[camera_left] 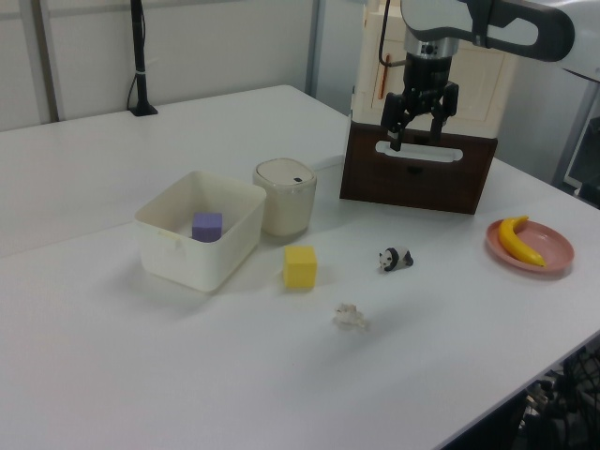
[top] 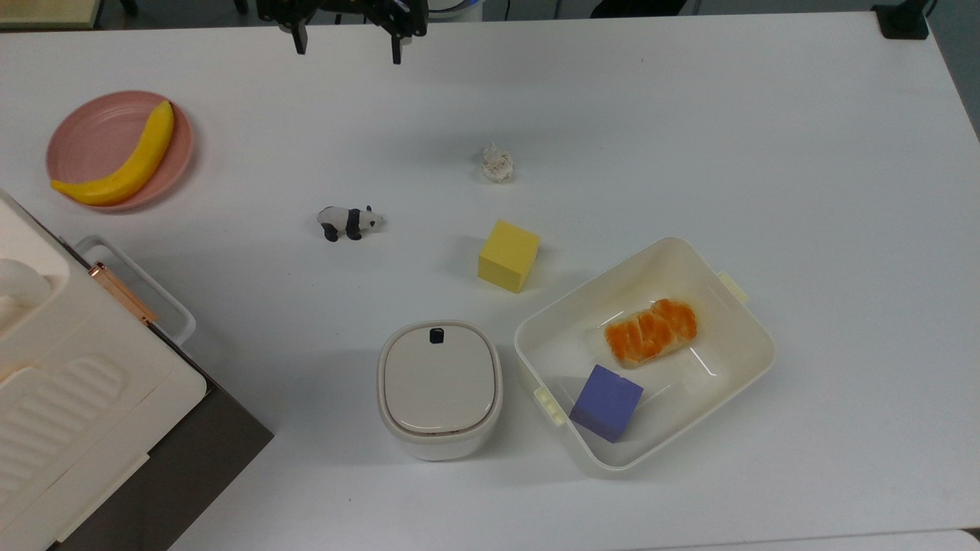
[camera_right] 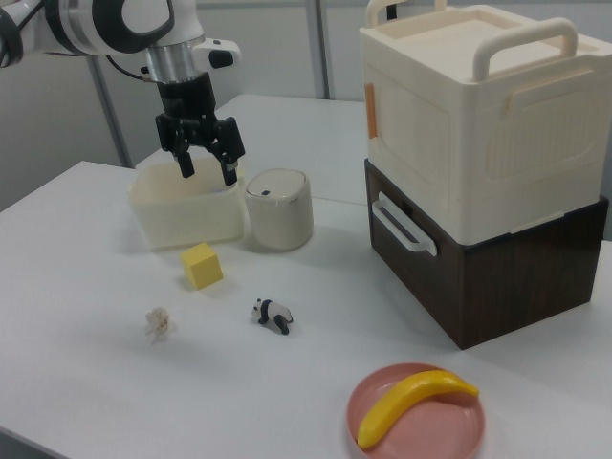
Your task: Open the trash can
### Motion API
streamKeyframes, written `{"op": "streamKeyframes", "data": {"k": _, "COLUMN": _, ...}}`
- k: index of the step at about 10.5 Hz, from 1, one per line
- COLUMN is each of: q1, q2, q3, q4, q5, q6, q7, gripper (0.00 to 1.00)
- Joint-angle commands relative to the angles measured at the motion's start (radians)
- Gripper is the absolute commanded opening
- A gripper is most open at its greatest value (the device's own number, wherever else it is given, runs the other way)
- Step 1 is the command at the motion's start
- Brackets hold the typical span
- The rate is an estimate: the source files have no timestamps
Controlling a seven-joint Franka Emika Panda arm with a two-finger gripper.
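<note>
The trash can (top: 439,386) is a small cream-white rounded bin near the table's front in the top view, with its flat beige lid down and a small black button (top: 436,334) at the lid's far edge. It also stands in the left view (camera_left: 286,197) and the right view (camera_right: 278,208). My gripper (top: 347,50) hangs open and empty in the air at the top view's upper edge, far from the bin. The left view has my gripper (camera_left: 415,141) in front of the brown box, and in the right view my gripper (camera_right: 208,174) hangs before the tub.
A cream tub (top: 735,321) holding a bread piece (top: 651,330) and a purple cube (top: 606,402) sits right of the bin. A yellow cube (top: 508,255), toy panda (top: 348,222), crumpled wad (top: 497,164), pink plate (top: 92,138) with a banana (top: 126,164) and a white appliance (top: 69,398) share the table.
</note>
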Motion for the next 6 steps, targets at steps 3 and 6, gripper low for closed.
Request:
{"op": "streamKeyframes", "data": {"k": 3, "q1": -0.001, "q2": -0.01, "q3": -0.004, "q4": -0.001, "q5": 0.008, "q6": -0.031, "q7": -0.02, "gripper": 1.0}}
{"op": "streamKeyframes", "data": {"k": 6, "q1": 0.001, "q2": -0.004, "q3": -0.003, "q4": -0.004, "q5": 0.008, "q6": -0.024, "q7": -0.022, "gripper": 1.0}}
